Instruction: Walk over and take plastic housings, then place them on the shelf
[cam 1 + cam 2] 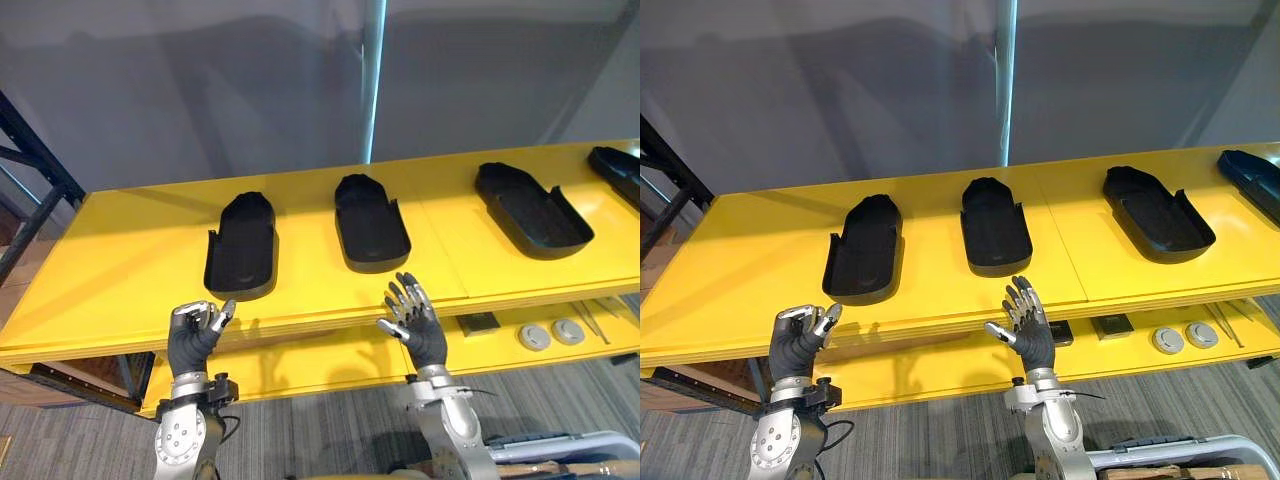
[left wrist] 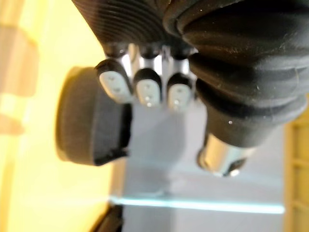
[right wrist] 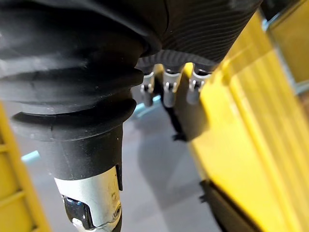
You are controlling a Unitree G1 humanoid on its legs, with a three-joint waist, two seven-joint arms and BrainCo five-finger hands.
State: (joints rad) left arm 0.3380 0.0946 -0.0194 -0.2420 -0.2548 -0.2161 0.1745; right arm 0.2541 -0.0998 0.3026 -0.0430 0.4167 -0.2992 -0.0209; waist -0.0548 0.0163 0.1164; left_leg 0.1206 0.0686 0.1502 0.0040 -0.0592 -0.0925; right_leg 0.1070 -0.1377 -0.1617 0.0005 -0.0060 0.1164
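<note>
Four black plastic housings (image 1: pixel 242 250) lie in a row on your yellow table (image 1: pixel 110 270), untouched. By its front edge, your left hand (image 1: pixel 193 338) curls its fingers on nothing; your right hand (image 1: pixel 420 325) spreads its fingers apart.

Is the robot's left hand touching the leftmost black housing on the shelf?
Apart. The right eye view shows bare yellow shelf between the left hand and the leftmost housing.
</note>
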